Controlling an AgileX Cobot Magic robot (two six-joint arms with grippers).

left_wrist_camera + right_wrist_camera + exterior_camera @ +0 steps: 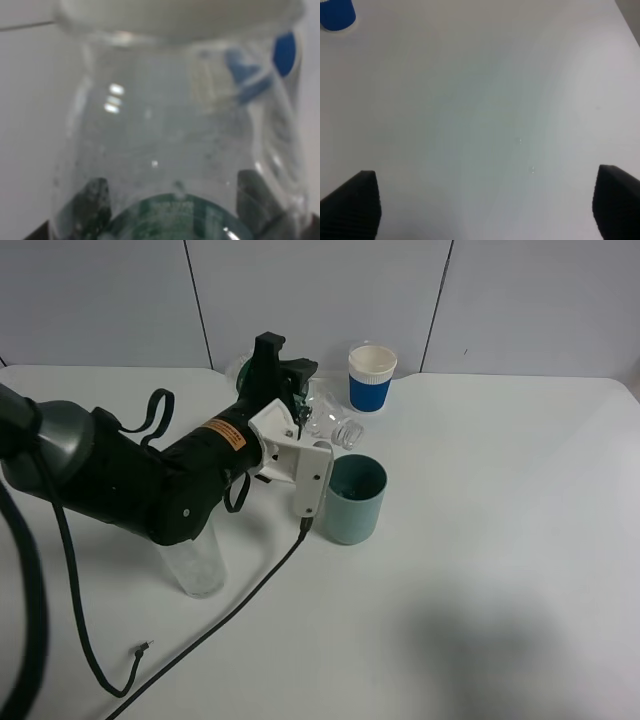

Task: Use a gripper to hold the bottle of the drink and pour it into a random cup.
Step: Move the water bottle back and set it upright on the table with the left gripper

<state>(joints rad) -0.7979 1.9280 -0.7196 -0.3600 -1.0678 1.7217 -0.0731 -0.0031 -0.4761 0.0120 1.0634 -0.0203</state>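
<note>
My left gripper is shut on the bottle of the drink, a small clear bottle held tipped on its side. Its open mouth points toward the teal-green cup and sits just behind and above the cup's rim. I cannot make out any liquid flowing. The left wrist view is filled by the bottle, with its green label low between the dark fingers. My right gripper is open over bare table and out of the exterior high view.
A blue and white paper cup stands behind the bottle and shows in a corner of the right wrist view as the paper cup. A clear tall glass stands under the left arm. A black cable trails across the table's front left.
</note>
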